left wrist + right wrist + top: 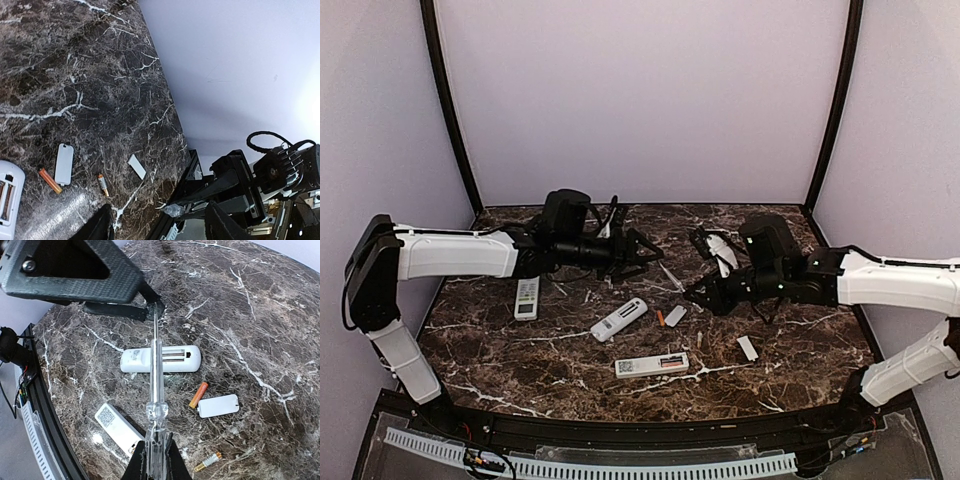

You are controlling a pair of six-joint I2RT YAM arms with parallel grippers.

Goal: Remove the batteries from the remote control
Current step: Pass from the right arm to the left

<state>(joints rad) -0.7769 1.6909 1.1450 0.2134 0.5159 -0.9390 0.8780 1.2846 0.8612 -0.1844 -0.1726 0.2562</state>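
A white remote control (160,359) lies back up on the marble, its battery bay uncovered. To its right an orange battery (198,394) rests against a white cover plate (218,405), and a copper-tipped battery (207,461) lies nearer. My right gripper (157,452) is shut on a clear-handled tool (156,390) whose thin shaft reaches over that remote. My left gripper (638,250) hovers behind the remote (619,319) with nothing between its spread fingers (100,225). The left wrist view also catches two batteries (50,180) (103,184).
A second remote (651,365) with a QR label lies near the front, a third (527,297) at the left. Another cover plate (748,348) sits right of centre. The table's black curved rim (620,435) runs along the near edge. Pale walls enclose the back.
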